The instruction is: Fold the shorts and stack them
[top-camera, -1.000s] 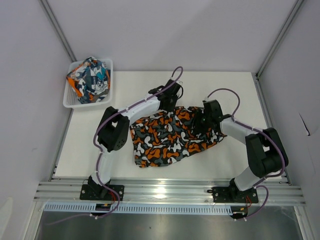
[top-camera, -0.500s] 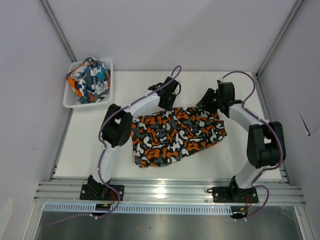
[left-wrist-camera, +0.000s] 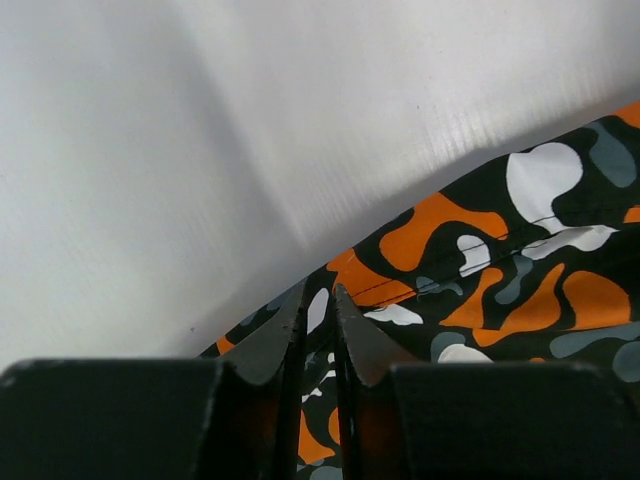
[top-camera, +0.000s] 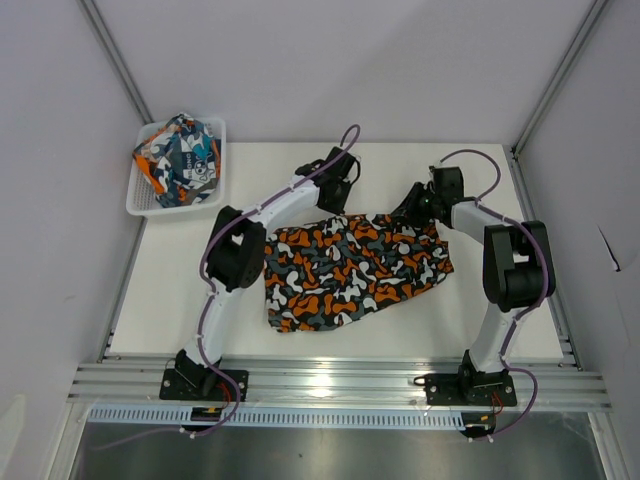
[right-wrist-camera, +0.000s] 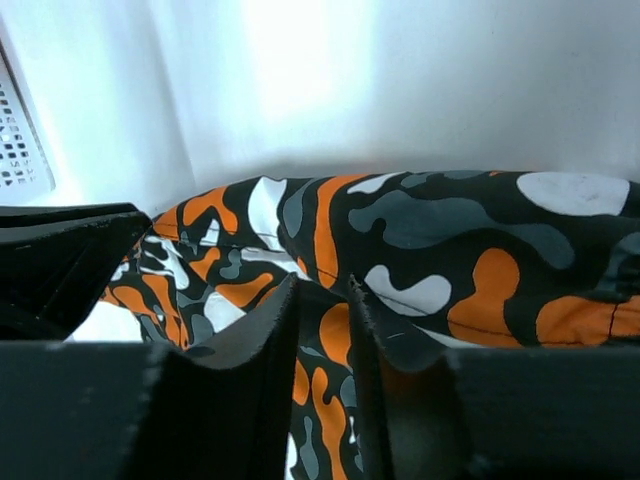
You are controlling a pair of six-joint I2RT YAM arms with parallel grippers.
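- Camo shorts lie spread and a little rumpled in the middle of a white table, with their long side running left to right.
- Teal shorts sit bunched in a white mesh basket, well apart from the camo shorts, out beyond their far left corner.
- The left arm reaches to the far edge of the camo shorts, near its middle. The left jaws stand a thin slit apart, right at the hem. The print shows through the slit, and I cannot tell whether any cloth is caught in it.
- The right arm reaches to the far edge of the camo shorts, well left of their far right corner. The right jaws are low over the cloth with a narrow gap, slightly wider than the left pair's. Again I cannot tell whether they are pinching fabric.
- The step in hand looks like taking the far edge at two places, ready to fold it over towards the near edge.
- To do it well, each pair of jaws should bite just inside the hem, deep enough that the thin cloth cannot slide out.
- Both places should rise together, with the edge kept taut between them so that it does not sag.
- The edge should then travel over the camo shorts and come down level with their near edge.
- The jaws should let go only once the cloth rests flat.
- A shallow pinch or an uneven lift will probably give a skewed fold, or drag the whole garment.
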